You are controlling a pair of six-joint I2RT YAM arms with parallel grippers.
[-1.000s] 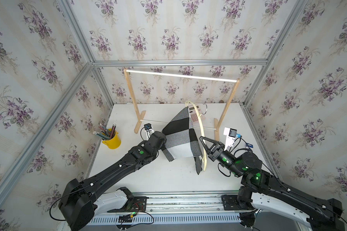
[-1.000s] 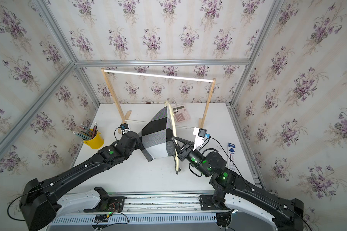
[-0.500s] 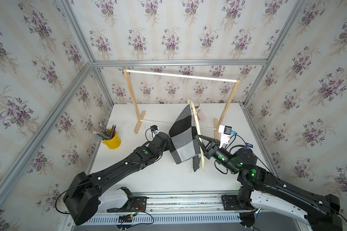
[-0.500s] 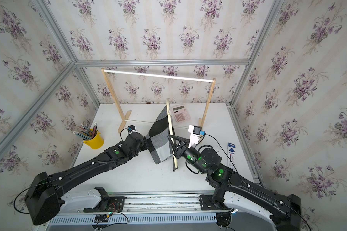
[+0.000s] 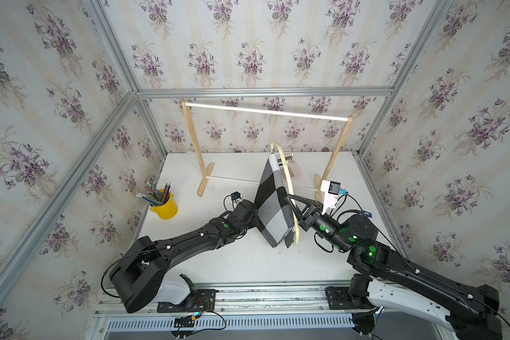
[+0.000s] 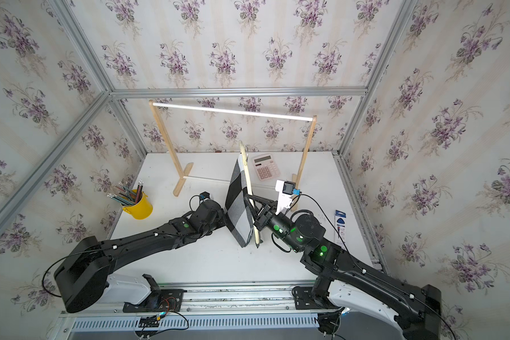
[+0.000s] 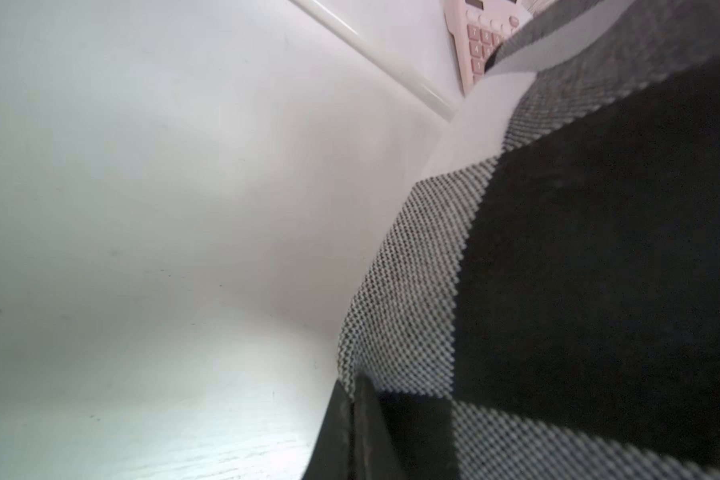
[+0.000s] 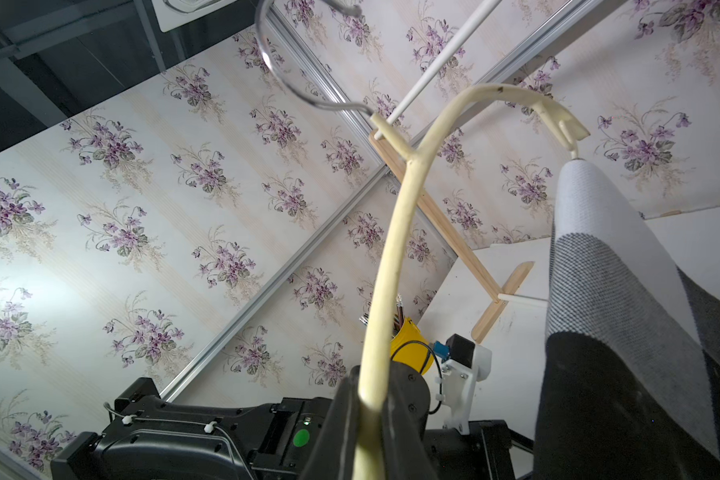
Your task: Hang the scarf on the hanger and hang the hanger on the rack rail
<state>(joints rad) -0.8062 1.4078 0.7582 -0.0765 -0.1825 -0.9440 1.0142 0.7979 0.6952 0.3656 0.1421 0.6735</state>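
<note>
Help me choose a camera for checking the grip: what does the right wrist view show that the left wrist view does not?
Only the right wrist view: the hanger clamped in the right jaws, its metal hook, the rack's wooden post, the yellow pencil cup. Only the left wrist view: the pink calculator, and the left jaws pinching an edge of the scarf. Both: the scarf, the white table, the rack's lower rod.

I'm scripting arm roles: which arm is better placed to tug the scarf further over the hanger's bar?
Left, probably. The left claw is shut on the scarf and can pull directly; the right claw is clamped on the hanger, holding it up.
</note>
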